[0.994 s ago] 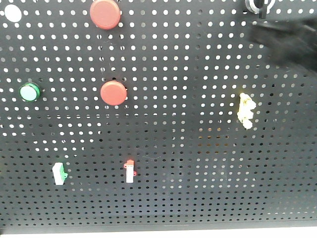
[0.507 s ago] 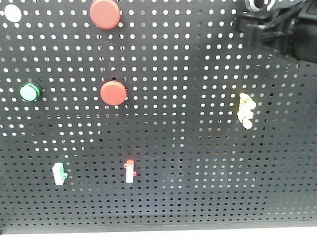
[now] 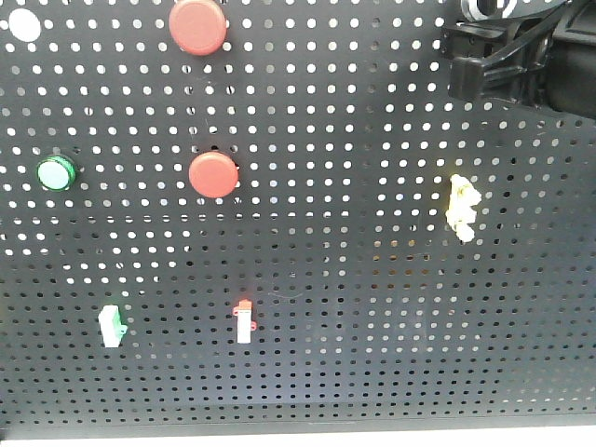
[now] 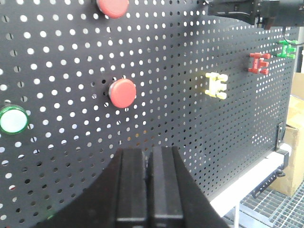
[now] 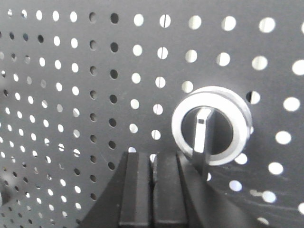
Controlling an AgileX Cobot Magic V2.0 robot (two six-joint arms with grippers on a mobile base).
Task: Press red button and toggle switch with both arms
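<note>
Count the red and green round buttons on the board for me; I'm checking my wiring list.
Red buttons: 2
Green button: 1
Total: 3

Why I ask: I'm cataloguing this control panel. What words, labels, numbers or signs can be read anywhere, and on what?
No text can be read in any view.
The pegboard, the lower red button, the upper red button, the green button, the rotary switch and the yellow clip carry no lettering.
The small dark mark on the switch's handle is not a legible sign.
</note>
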